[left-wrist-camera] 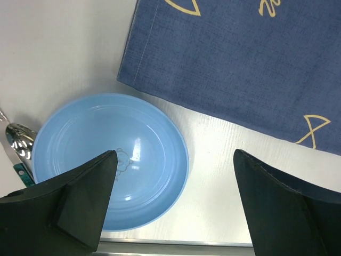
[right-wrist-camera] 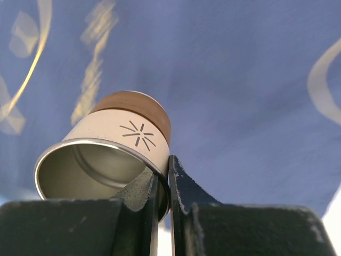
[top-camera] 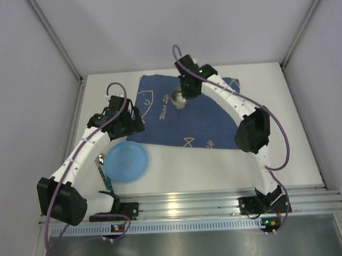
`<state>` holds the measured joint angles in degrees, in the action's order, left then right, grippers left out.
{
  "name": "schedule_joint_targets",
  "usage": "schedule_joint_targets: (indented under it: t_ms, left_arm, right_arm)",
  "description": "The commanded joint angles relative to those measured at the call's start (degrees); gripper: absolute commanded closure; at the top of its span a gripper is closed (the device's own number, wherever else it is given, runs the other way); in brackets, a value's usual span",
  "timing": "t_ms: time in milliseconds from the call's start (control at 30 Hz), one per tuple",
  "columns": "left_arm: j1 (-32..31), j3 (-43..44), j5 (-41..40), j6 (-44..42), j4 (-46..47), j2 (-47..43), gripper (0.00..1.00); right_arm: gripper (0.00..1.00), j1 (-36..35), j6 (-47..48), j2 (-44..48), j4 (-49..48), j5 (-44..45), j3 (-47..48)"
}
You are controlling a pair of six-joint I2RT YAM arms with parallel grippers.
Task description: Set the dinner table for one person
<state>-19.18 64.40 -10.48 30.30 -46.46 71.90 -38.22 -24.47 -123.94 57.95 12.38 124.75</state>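
The right gripper [right-wrist-camera: 169, 165] clamps the cup [right-wrist-camera: 114, 130] by its rim, 1 finger inside and 1 outside, likely to stand it on the mat [right-wrist-camera: 240, 80] beneath, while the left gripper [left-wrist-camera: 175, 156] gapes near the plate [left-wrist-camera: 80, 133].

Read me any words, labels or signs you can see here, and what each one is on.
"Water Life": pale script on the blue mat, small, so not certain.
Starburst sign, no words: on the cup.
Faint mark in the blue plate: unreadable.
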Motion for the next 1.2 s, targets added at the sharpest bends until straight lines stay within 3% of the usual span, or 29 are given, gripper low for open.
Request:
schedule_joint_targets:
  t_ms: [0, 167, 600, 700, 733, 800, 867, 900, 933, 1000, 1167]
  left_arm:
    - [0.11, 2.22, 2.65, -0.69, 1.81, 2.18, 0.05]
    - [0.02, 1.87, 3.62, 1.33, 1.63, 3.86, 0.05]
    - [-0.16, 6.70, 3.19, 3.44, 1.81, 12.20, 0.07]
    - [-0.16, 7.93, 3.45, 3.88, 1.81, 14.31, 0.07]
    - [-0.24, 8.28, 3.54, 4.15, 1.81, 14.76, 0.07]
    - [-0.51, 9.42, 3.97, 4.41, 1.81, 15.90, 0.07]
    - [-0.68, 10.56, 4.24, 4.59, 1.90, 17.74, 0.07]
    - [-0.86, 10.92, 4.15, 4.59, 2.42, 18.45, 0.07]
    - [-0.95, 11.27, 4.24, 4.41, 2.68, 19.93, 0.07]
    - [-0.95, 12.76, 4.42, 4.06, 3.30, 21.70, 0.07]
    - [-1.12, 16.72, 5.29, 2.04, 7.86, 28.80, 0.08]
  right_arm:
    - [1.00, 9.55, 1.18, -5.07, 3.22, 5.80, 9.35]
    - [1.00, 19.57, -0.75, -13.34, 0.86, 5.90, 20.79]
    - [0.97, 27.31, -1.11, -18.79, -2.49, 6.78, 19.13]
    - [0.83, 28.46, -1.28, -19.15, -2.14, 5.21, 18.17]
    - [0.73, 28.98, -1.28, -19.23, -2.06, 4.85, 17.81]
    - [0.64, 29.34, -1.28, -19.23, -1.97, 3.71, 17.20]
    - [0.49, 29.78, -1.11, -18.97, -1.88, 2.91, 17.28]
    - [0.38, 29.87, -1.19, -18.71, -1.88, 2.30, 17.28]
    - [0.18, 30.30, -1.20, -17.92, -1.88, 2.03, 17.37]
    - [0.04, 30.48, -1.89, -15.65, -1.97, 1.16, 17.37]
    - [0.00, 29.34, -3.92, -6.60, -1.62, -1.04, 11.60]
